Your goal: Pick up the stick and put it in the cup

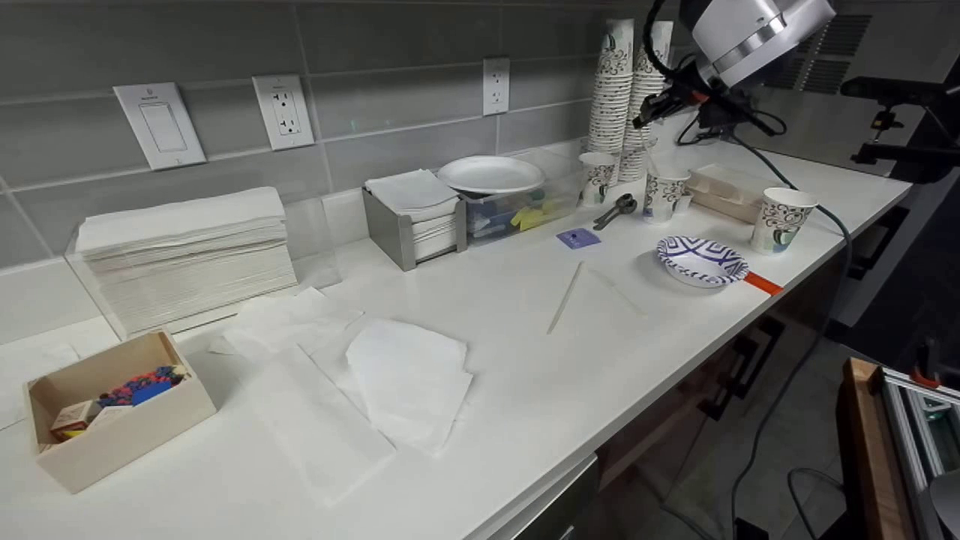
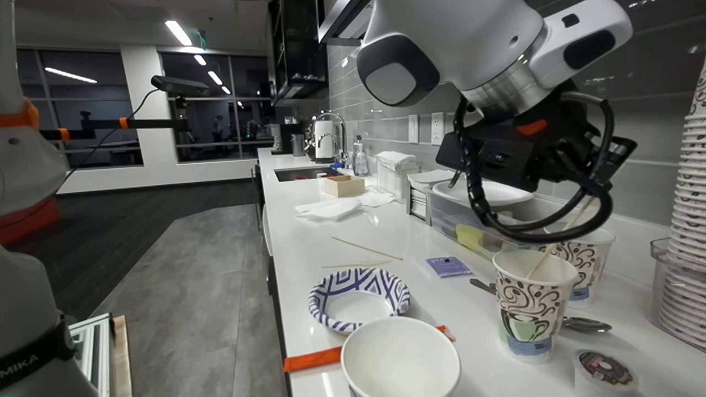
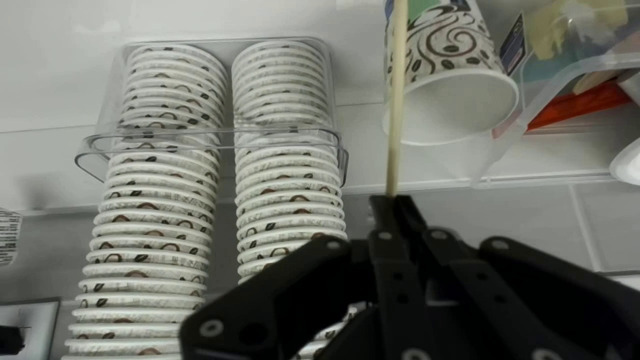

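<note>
Clamped on the stick, the end effector is seen low in the wrist view, with stacked cups shown at left. In an exterior view, the stick is seen slanting into the mouth of a cup at lower right, partly hidden by a cable; another thin stick is shown lying on the table near the centre. In an exterior view, the end effector is shown at upper right, higher than the cup in the frame.
</note>
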`<state>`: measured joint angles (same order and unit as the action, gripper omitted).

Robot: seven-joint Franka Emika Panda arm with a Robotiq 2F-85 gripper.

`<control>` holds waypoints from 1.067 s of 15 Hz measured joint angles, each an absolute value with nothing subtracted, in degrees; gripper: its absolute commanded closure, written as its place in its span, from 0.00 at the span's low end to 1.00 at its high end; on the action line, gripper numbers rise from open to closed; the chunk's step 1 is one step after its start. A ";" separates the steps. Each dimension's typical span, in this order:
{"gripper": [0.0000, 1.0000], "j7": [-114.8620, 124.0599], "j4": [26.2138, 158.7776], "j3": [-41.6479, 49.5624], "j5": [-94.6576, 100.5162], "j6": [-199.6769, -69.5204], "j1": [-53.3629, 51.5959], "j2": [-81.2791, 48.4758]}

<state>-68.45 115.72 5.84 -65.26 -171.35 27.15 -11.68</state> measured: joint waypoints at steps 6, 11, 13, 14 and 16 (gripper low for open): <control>0.98 -70.16 117.40 5.84 -66.28 -171.35 28.00 -11.04; 0.98 -70.36 117.07 5.84 -66.30 -171.41 27.99 -10.93; 0.98 -70.45 116.92 5.86 -66.45 -171.41 28.10 -10.79; 0.98 -70.60 116.91 5.86 -66.63 -171.41 28.27 -10.69; 0.98 -71.27 116.91 5.86 -67.47 -171.36 28.71 -10.58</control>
<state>-71.27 116.91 5.86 -67.47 -171.36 28.71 -10.58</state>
